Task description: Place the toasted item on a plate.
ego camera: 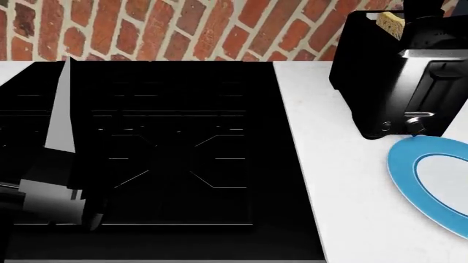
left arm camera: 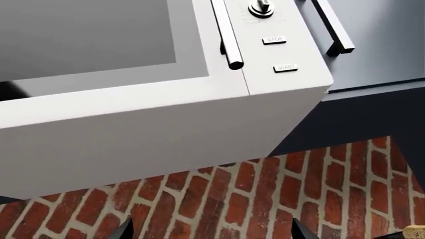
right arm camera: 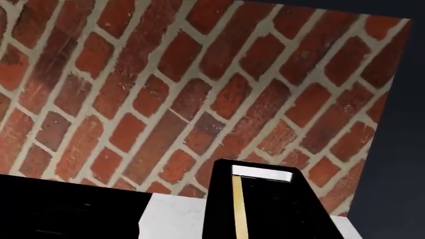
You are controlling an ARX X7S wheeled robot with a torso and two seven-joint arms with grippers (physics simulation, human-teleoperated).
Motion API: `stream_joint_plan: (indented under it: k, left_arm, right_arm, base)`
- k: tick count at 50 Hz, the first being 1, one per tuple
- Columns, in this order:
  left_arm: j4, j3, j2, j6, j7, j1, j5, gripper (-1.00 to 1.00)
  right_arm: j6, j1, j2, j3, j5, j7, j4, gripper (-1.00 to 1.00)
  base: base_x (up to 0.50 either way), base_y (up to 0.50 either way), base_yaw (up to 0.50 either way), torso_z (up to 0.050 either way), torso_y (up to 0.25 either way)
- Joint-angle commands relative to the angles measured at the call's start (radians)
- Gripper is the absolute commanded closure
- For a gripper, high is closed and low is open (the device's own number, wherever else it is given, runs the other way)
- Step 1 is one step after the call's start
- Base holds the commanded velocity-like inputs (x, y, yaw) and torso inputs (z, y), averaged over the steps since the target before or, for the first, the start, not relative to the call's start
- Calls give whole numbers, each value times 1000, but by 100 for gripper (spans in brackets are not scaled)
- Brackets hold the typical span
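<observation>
Brick wall [ego camera: 146,27] runs behind a white worktop [ego camera: 329,181] with a black hob [ego camera: 161,148] set into it. To the right of the hob stands the black toaster [ego camera: 387,82], and the toasted item [ego camera: 391,22] sits upright in its slot, a pale corner poking out at the top. From my right wrist view the slice [right arm camera: 239,209] shows edge-on as a thin tan line running along the slot, so its flat faces stand upright and its long axis follows the toaster's length.

That is what my next move turns on, I judge: the slice lies on my right side, far from my left arm [ego camera: 51,197], which hangs low over the left of the hob. My right arm is clearly the nearer one; a dark shape at the head view's top right edge, just beside the bread, may be my right hand, but I cannot tell whether it is released or clenched. My left hand's fingertips [left arm camera: 123,231] barely show and stand apart, holding nothing.

Just in front of the toaster lies the plate [ego camera: 409,170], blue-rimmed and bare.
</observation>
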Motion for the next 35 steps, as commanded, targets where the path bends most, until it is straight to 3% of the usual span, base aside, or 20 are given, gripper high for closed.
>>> stream_joint_plan:
  k: [1, 35]
  left_arm:
    - [8, -12, -5, -9, 4, 2, -14, -100]
    - [16, -25, -29, -29, 23, -8, -33, -100]
  right_arm:
    - [67, 91, -51, -49, -51, -49, 126, -100]
    - [42, 270, -249, -200, -293, -210, 550, -100]
  base:
    - [0, 0, 0, 0, 0]
    - [0, 0, 0, 0, 0]
